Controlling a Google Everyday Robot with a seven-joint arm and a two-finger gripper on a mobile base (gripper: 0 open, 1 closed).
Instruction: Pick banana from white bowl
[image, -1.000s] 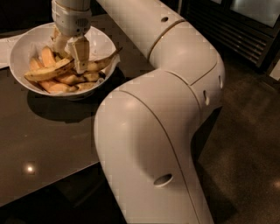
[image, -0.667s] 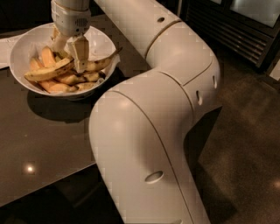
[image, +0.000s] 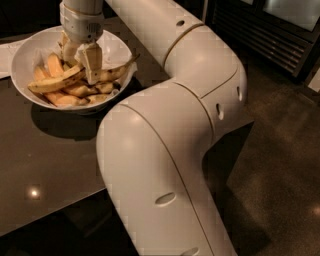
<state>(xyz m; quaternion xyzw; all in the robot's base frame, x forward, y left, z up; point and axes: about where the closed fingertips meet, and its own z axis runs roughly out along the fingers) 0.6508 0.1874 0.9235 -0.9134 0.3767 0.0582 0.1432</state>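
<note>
At upper left, the white bowl sits on a dark table, heaped with bananas. The banana, long, pale and brown-flecked, lies on top of the heap, running from the bowl's left wall toward its middle. The gripper is sunk into the bowl from above, wrist vertical, at the banana's inner end. A top-down approach suits fruit lying flat in a sloping dish, and it keeps the arm clear of the rim. The gripper is partly spread, not pinching the banana. Compared with a second ago, gripper, bowl and fruit sit in nearly the same places, and no lift is evident. Only the arm's large links have swung slightly leftward across the view.
</note>
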